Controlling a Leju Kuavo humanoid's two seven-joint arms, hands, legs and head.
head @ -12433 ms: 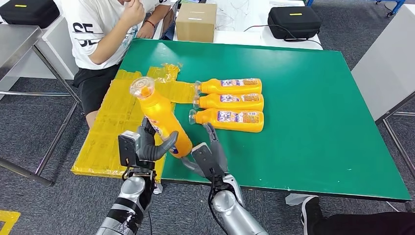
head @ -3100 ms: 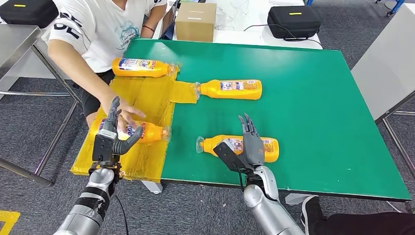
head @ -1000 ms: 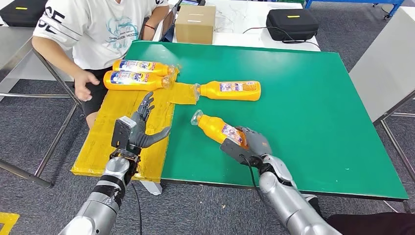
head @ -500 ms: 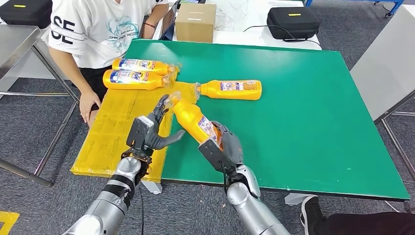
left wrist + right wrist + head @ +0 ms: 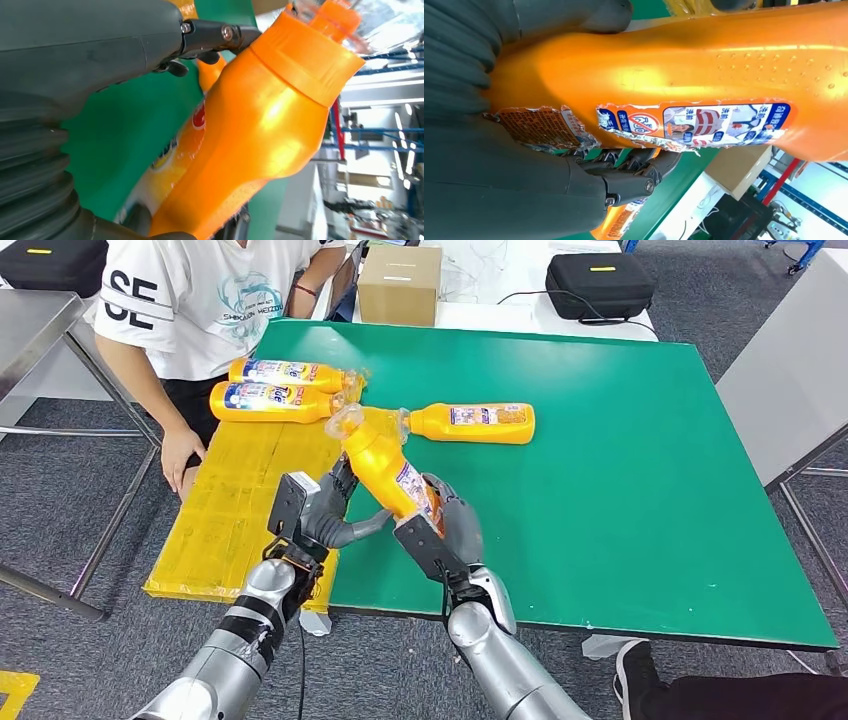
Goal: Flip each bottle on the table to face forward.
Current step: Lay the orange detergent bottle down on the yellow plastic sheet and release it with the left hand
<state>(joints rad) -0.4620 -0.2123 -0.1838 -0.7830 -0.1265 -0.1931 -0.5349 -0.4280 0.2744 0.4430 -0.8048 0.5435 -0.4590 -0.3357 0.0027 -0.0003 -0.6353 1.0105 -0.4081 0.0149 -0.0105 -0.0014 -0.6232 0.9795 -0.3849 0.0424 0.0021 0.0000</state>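
While the handover is half made, the scene reads so:

Held bottle: an orange bottle point(image 5: 385, 465) is off the table, tilted, at centre-left of the head frame; its clear cap points to the upper left, its base down to the right.

Right hand: the right hand point(image 5: 447, 530) is wrapped around the bottle's base end, holding it. The right wrist view shows the torn label point(image 5: 694, 122) facing the camera, with dark fingers point(image 5: 634, 172) curled under the body.

Left hand: the left hand point(image 5: 325, 515) sits just left of the bottle's lower body, thumb reaching toward it and fingers behind it. The left wrist view shows the bottle point(image 5: 250, 130) between thumb and fingers, one fingertip at its shoulder. I cannot tell whether it has closed into a grip.

Key relation: the long axis runs from the right hand's palm up and left across the left hand, so the left hand is the nearer one to the neck half. I judge a regrip or turn would pivot about that axis, with the right hand carrying the weight.

Other bottles: one bottle point(image 5: 470, 423) lies on the green table point(image 5: 620, 460) at upper centre, cap to the left. Two more point(image 5: 275, 387) lie side by side on the yellow sheet point(image 5: 240, 510) at upper left, caps to the right.

Person: a person in a white shirt point(image 5: 200, 300) sits at upper left, one hand point(image 5: 180, 455) hanging by the sheet's edge.
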